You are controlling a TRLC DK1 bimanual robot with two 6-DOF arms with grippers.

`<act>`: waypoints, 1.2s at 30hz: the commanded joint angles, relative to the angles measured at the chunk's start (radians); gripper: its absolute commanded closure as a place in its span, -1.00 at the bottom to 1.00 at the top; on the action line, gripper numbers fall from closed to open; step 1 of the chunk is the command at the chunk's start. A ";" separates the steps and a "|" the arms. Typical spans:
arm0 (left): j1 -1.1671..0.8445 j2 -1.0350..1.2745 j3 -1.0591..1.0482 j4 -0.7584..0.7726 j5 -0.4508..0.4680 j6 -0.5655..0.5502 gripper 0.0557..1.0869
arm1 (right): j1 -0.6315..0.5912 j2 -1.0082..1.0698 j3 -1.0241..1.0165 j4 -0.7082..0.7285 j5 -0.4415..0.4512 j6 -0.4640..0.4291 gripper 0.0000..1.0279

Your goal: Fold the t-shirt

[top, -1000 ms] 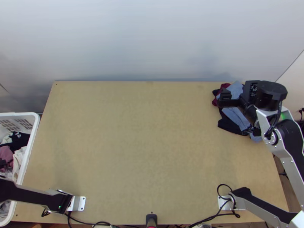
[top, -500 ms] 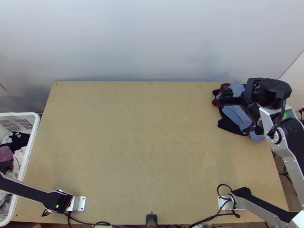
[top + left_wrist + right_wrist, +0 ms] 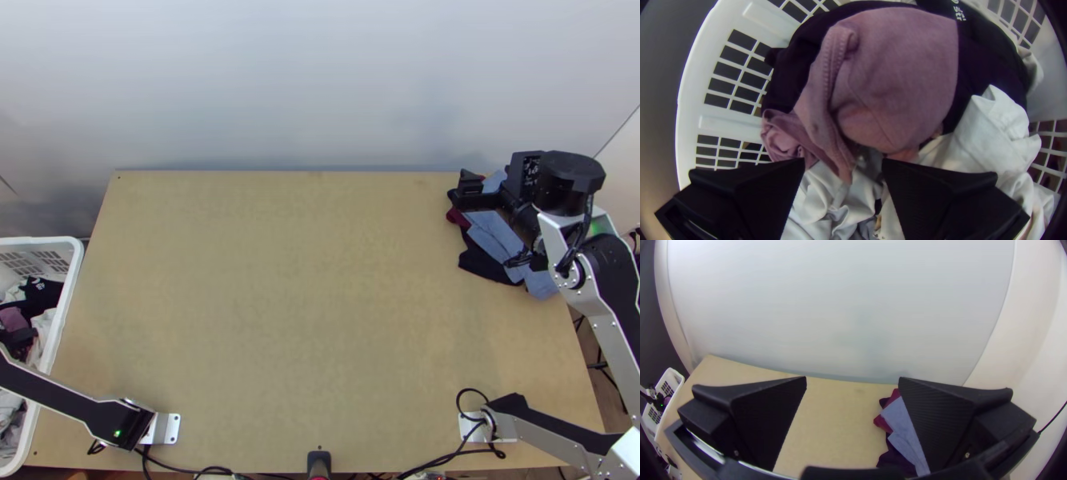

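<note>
At the top view's left edge, part of my left gripper (image 3: 14, 339) is over the clothes in the basket. In the left wrist view that gripper (image 3: 843, 161) is open above a bunched mauve cloth (image 3: 898, 75), with dark cloth (image 3: 989, 66) and white cloth (image 3: 991, 133) around it. Which piece is a t-shirt I cannot tell. My right gripper (image 3: 472, 192) is over the pile of clothes at the table's far right corner. Seen from its own wrist, the right gripper (image 3: 852, 380) stands open, nothing between its fingers.
The white basket (image 3: 62, 308) stands against the table's left side. Blue-grey cloth (image 3: 500, 240) lies on dark and maroon pieces at the right. Bare wood (image 3: 296, 312) stretches between the two. Cables (image 3: 448, 458) run along the near edge.
The right gripper has moved slightly toward the table's far edge. The left arm's link has shifted a little, and more of its black gripper shows over the basket.
</note>
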 commanded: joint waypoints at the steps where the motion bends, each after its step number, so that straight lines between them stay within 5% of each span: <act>1: -0.012 0.054 0.058 0.013 0.001 -0.017 -0.47 | 0.006 0.024 0.022 0.001 0.000 -0.009 -0.87; 8: -0.007 0.096 0.083 0.044 0.001 -0.003 -0.11 | 0.006 0.027 0.017 0.001 0.000 -0.009 -0.87; 31: 0.063 0.070 0.069 0.042 0.015 0.064 -0.05 | 0.007 0.037 0.013 0.001 -0.001 -0.006 -0.87; 36: 0.062 0.085 0.069 0.045 0.025 0.066 0.56 | 0.007 0.037 0.014 0.001 -0.001 -0.007 -0.87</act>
